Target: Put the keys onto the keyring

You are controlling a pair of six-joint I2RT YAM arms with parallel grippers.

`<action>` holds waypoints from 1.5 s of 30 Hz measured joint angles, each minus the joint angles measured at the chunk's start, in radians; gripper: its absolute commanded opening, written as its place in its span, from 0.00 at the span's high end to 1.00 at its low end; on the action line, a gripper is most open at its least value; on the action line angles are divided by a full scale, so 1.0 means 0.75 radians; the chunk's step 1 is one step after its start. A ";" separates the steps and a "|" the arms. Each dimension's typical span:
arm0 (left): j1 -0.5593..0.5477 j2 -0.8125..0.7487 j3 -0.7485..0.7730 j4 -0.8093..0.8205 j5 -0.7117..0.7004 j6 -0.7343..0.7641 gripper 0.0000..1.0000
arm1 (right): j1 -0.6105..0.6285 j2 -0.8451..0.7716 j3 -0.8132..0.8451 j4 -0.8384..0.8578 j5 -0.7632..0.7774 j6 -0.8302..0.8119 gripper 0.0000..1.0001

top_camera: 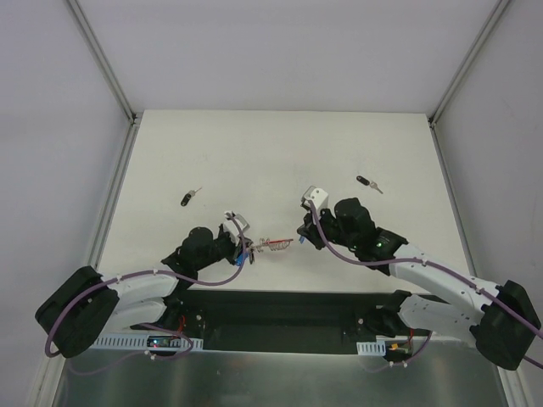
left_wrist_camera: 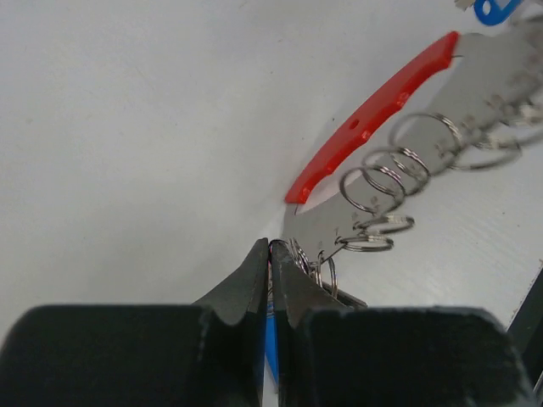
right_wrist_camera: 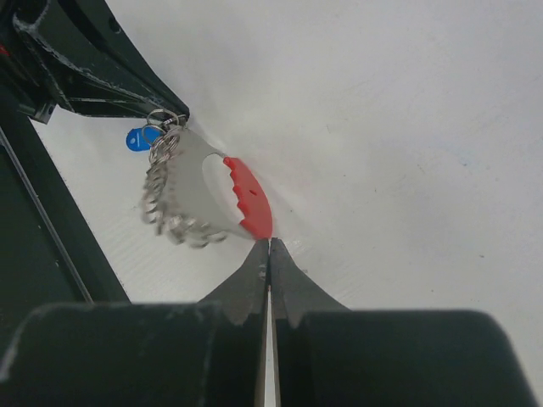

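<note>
Curved red plastic-band keyring (right_wrist_camera: 244, 197) with its silver ring chain sits strung just above the table (top_camera: 280, 153), front-centre, left gripper (left_wrist_camera: 271, 249) clamped shut on the end ring by the small blue-headed key (right_wrist_camera: 136, 138), right gripper (right_wrist_camera: 269, 246) closed on the far end past the band; it looks light, chain floppy, rings slick, so grip the stiff band.

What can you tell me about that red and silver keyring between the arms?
The keyring has a curved red plastic band edging what looks like a flat grey plate, with a row of silver wire rings along the other side. It is near the front of the table. The left fingers pinch its ring end, beside a blue-headed key; the right fingers pinch the plate's other end, past the red.
</note>
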 measured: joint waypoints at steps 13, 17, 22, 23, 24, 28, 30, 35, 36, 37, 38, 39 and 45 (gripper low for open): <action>0.063 0.052 -0.063 0.032 -0.152 -0.146 1.00 | -0.001 0.073 0.035 -0.011 -0.062 -0.001 0.99; 0.063 0.026 -0.025 -0.022 -0.141 -0.156 1.00 | -0.001 0.073 0.036 -0.012 -0.067 -0.005 0.99; 0.063 0.048 0.120 -0.119 -0.141 -0.204 1.00 | -0.001 0.073 0.036 -0.015 -0.067 -0.006 0.99; 0.063 0.066 0.155 -0.127 -0.140 -0.216 1.00 | -0.001 0.074 0.036 -0.015 -0.066 -0.007 0.99; 0.063 0.091 0.198 -0.141 -0.134 -0.226 1.00 | -0.001 0.074 0.036 -0.015 -0.066 -0.007 0.99; 0.060 0.219 0.394 -0.216 -0.061 -0.265 1.00 | -0.001 0.075 0.036 -0.017 -0.062 -0.007 0.99; 0.057 0.240 0.469 -0.260 -0.026 -0.284 1.00 | -0.001 0.071 0.036 -0.021 -0.053 -0.009 0.99; 0.040 0.010 0.476 -0.432 -0.013 -0.292 1.00 | -0.003 -0.001 0.036 -0.034 -0.008 -0.012 0.99; 0.032 -0.048 0.476 -0.466 -0.017 -0.291 1.00 | -0.003 -0.016 0.036 -0.033 0.001 -0.014 0.99; 0.022 -0.118 0.476 -0.503 -0.019 -0.290 1.00 | -0.004 -0.028 0.036 -0.032 0.008 -0.015 0.99; 0.006 -0.179 0.479 -0.533 -0.019 -0.290 1.00 | -0.004 -0.036 0.036 -0.032 0.013 -0.015 0.99; -0.011 -0.226 0.486 -0.562 -0.022 -0.290 1.00 | -0.005 -0.040 0.036 -0.030 0.016 -0.015 0.99; -0.043 -0.217 0.527 -0.650 -0.042 -0.256 0.77 | -0.005 -0.042 0.036 -0.031 0.019 -0.020 0.99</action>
